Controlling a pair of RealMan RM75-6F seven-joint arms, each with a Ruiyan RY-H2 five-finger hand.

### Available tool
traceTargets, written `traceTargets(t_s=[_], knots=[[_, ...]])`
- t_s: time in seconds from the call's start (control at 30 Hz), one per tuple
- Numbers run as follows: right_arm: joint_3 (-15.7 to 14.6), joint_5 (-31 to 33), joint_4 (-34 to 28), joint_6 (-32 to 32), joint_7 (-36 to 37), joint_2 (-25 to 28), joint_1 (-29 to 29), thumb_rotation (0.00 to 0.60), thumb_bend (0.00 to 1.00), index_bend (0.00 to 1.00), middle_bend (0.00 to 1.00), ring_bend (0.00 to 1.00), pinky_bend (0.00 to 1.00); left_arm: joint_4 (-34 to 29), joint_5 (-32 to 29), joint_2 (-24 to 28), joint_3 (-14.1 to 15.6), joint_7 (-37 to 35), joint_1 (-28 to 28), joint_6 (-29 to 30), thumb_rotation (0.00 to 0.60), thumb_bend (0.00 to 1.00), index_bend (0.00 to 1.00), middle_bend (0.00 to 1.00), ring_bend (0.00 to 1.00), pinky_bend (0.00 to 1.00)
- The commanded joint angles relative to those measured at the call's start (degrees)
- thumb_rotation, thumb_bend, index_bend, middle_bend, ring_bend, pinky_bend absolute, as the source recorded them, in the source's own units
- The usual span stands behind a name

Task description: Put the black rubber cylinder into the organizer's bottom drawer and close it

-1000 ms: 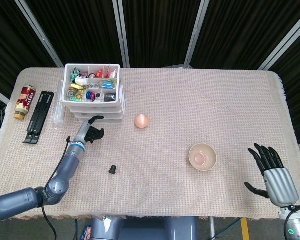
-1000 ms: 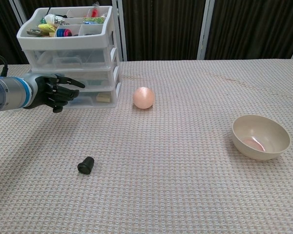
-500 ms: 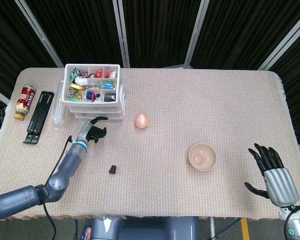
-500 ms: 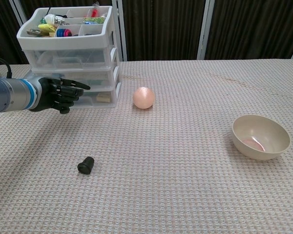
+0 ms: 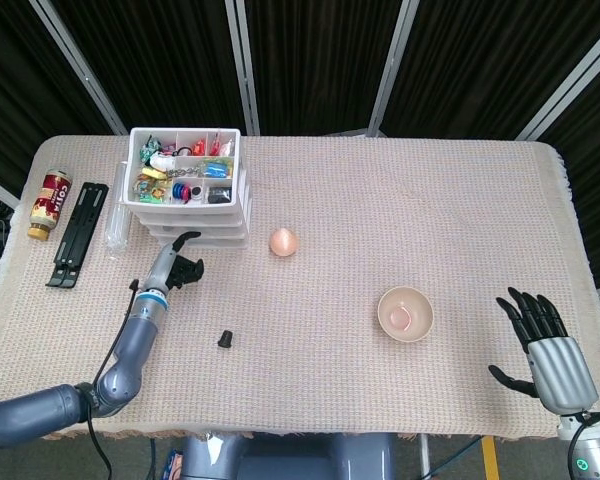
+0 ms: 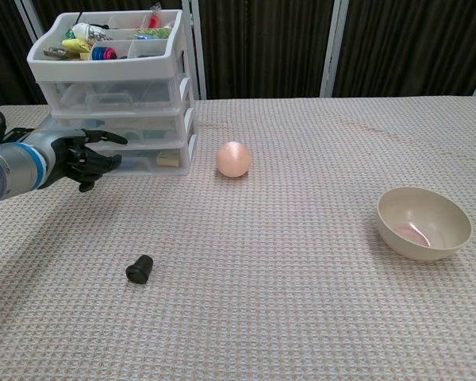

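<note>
Left hand (image 6: 79, 157) hovering right in front of the organizer's (image 6: 115, 91) bottom drawer (image 6: 155, 159), fingers loosely curled, holding nothing. Black rubber cylinder (image 6: 140, 269) lying on the tablecloth (image 6: 301, 302), well apart. Right hand (image 5: 545, 345) sitting idle, fingers spread, empty.

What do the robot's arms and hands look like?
The left robot hand has black fingers, with a blue ring at its wrist. The left arm is smooth grey metal with a thin black cable running beside it. The right robot hand has black fingers and a ridged silver-grey back.
</note>
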Motion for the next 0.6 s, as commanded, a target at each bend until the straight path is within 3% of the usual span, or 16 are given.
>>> traceTargets(t_s=[0.03, 0.6], knots=[[0.01, 0.04, 0.00, -0.04, 0.01, 0.01, 0.01, 0.600, 0.07, 0.09, 0.00, 0.00, 0.00, 1.05, 0.15, -0.77, -0.35, -0.49, -0.11, -0.32, 0.600, 0.59, 0.15, 0.97, 0.88, 0.80], [-0.01, 0.14, 0.09, -0.27, 0.38, 0.09, 0.10, 0.600, 0.07, 0.09, 0.00, 0.00, 0.00, 4.35, 3.79, -3.44, -2.76, -6.09, 0.09, -3.34, 0.600, 0.59, 0.17, 0.97, 0.88, 0.80]])
